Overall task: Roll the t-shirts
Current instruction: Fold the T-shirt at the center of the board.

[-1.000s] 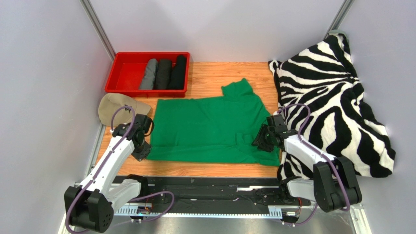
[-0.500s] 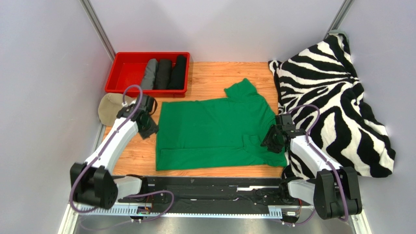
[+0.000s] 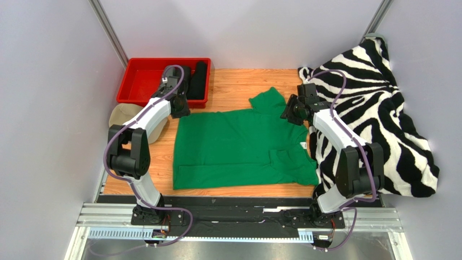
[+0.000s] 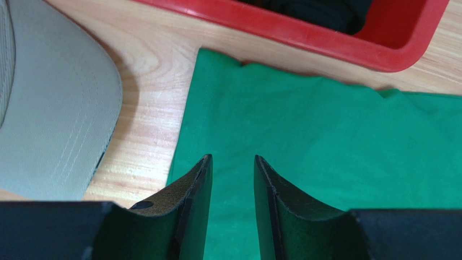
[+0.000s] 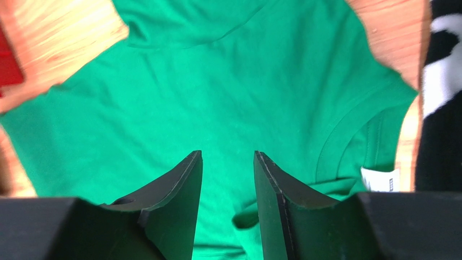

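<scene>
Both narrowly parted, empty: left claw (image 4: 232,158) over green t-shirt (image 3: 238,146) far-left corner, right claw (image 5: 228,153) far-right.

Top view: left arm (image 3: 154,111) overlaps red bin (image 3: 138,81) contents; only black roll (image 3: 199,78) fully exposed. Cap (image 3: 119,115) partly behind arm. Left wrist: bin, cap cropped. Right wrist: neck label (image 5: 379,179) print unreadable; blanket (image 5: 439,135) cropped.

Left arm (image 3: 151,114) and right arm (image 3: 332,130) stretched far forward, left gripper (image 4: 232,158) and right gripper (image 5: 228,154) with fingers (image 4: 192,189) narrowly parted.
</scene>
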Controlling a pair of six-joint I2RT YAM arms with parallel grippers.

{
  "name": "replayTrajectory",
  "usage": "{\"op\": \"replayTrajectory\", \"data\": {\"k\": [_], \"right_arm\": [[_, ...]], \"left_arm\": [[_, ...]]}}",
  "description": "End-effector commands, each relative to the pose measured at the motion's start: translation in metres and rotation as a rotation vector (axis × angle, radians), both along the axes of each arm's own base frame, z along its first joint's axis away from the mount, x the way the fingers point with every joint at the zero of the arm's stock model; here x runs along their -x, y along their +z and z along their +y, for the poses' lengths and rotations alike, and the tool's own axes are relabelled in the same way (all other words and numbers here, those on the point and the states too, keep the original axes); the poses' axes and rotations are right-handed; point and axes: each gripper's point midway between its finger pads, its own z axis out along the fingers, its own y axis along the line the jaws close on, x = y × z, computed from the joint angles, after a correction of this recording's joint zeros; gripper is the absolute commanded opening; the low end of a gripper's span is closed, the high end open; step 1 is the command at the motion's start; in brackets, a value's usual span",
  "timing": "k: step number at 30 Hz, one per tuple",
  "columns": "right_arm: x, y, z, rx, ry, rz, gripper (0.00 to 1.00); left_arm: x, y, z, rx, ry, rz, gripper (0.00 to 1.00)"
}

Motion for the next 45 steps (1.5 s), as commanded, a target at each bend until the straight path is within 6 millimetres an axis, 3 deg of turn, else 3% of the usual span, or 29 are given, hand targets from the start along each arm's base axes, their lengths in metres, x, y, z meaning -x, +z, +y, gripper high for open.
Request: {"op": "replayTrajectory", "data": {"k": [1,6,11,13,15,16,17,18,23,29,45], "right_arm": [[-0.005,-0.001,-0.014,0.063,-0.054,0.021,0.44],[0.0,-0.025,-0.007,0.04,-0.04,0.073,0.43],[0.021,-0.048,-0.003,0.058,-0.025,0.133,0.43],[0.033,-0.053,-0.009,0.083,-0.034,0.159,0.43],[0.044,-0.05,-0.02,0.123,-0.075,0.162,0.43],[0.049,-0.05,-0.025,0.139,-0.092,0.172,0.43],[0.058,-0.051,-0.03,0.151,-0.113,0.202,0.43],[0.061,-0.045,-0.031,0.152,-0.123,0.189,0.43],[0.082,-0.042,-0.035,0.135,-0.174,0.21,0.43],[0.094,-0.041,-0.041,0.137,-0.195,0.199,0.43],[0.106,-0.057,-0.039,0.124,-0.181,0.226,0.43]], "left_arm": [[-0.013,0.01,0.004,-0.032,-0.023,-0.028,0.44],[-0.01,-0.014,-0.009,0.043,-0.05,0.031,0.42],[0.011,-0.018,-0.018,0.126,-0.005,0.105,0.36],[0.026,-0.015,-0.025,0.174,0.021,0.134,0.33],[0.059,-0.027,-0.021,0.192,0.115,0.215,0.27],[0.068,-0.016,-0.021,0.208,0.139,0.188,0.27],[0.087,-0.028,-0.014,0.205,0.216,0.221,0.27],[0.095,-0.02,-0.012,0.215,0.246,0.2,0.28],[0.157,-0.032,-0.008,0.213,0.359,0.335,0.31],[0.195,-0.036,-0.003,0.213,0.432,0.354,0.32],[0.22,-0.063,-0.002,0.174,0.491,0.448,0.33]]}}
